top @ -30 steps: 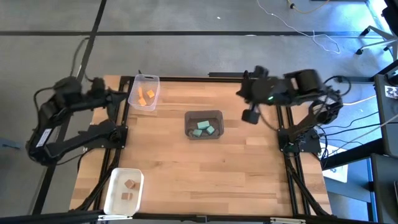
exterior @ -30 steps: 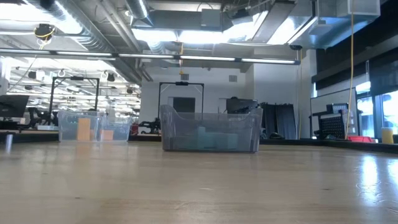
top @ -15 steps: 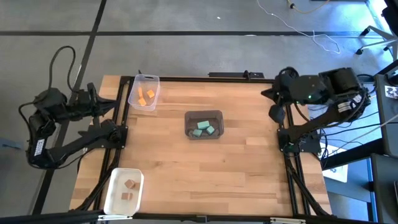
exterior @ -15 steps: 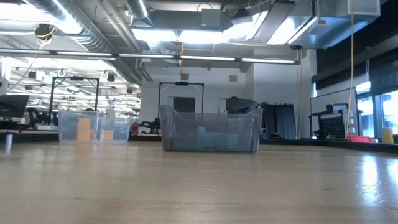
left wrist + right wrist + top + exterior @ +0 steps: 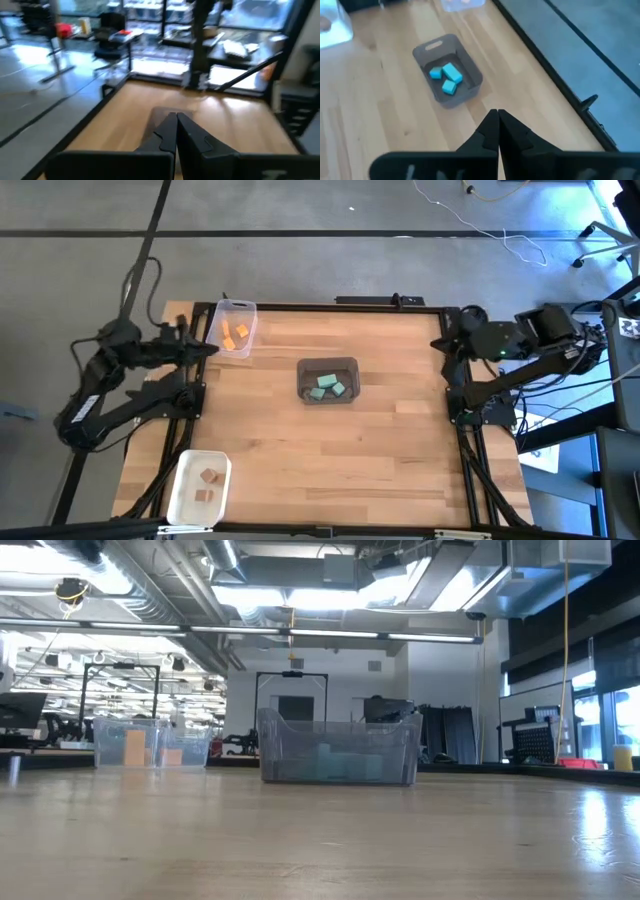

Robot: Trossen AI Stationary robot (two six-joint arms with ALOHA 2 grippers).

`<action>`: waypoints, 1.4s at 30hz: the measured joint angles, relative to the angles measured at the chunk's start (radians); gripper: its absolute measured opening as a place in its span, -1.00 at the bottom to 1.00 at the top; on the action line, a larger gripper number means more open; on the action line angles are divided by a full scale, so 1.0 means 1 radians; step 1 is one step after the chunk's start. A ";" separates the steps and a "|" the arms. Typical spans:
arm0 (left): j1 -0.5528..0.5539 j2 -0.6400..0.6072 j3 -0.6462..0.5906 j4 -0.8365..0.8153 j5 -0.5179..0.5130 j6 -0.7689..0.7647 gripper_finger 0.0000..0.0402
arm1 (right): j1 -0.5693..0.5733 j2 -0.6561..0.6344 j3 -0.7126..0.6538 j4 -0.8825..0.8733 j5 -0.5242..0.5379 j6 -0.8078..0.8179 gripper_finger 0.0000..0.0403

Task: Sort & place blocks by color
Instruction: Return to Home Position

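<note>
Pulled back to the bench [image 5: 380, 450] sides now with left fingers [image 5: 166, 134] and right fingers [image 5: 489, 131] clenched on nothing, leaving orange blocks [image 5: 236, 334] in the clear bin [image 5: 222, 310], teal blocks [image 5: 328, 385] in the grey bin [image 5: 305, 367], tan blocks [image 5: 208, 477] in the white bin [image 5: 186, 492]: sorting likely finished.

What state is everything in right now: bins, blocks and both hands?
Clear bin: upright, holding orange blocks.
Grey bin: upright, holding three teal blocks.
White bin: upright, holding tan blocks.
Left hand: shut, empty, at the left edge of the table, beside the clear bin.
Right hand: shut, empty, at the table's right edge.
</note>
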 joint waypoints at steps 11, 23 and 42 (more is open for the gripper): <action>0.000 0.072 -0.364 0.765 0.214 -0.338 -1.00 | 0.026 -0.241 -0.270 0.243 0.022 0.016 -1.00; -0.048 0.211 -0.481 0.930 0.315 -0.278 -1.00 | 0.026 -0.339 -0.425 0.361 -0.008 -0.003 -1.00; -0.091 0.070 -0.481 0.740 0.255 -0.223 -1.00 | 0.026 -0.344 -0.431 0.509 -0.074 -0.162 -1.00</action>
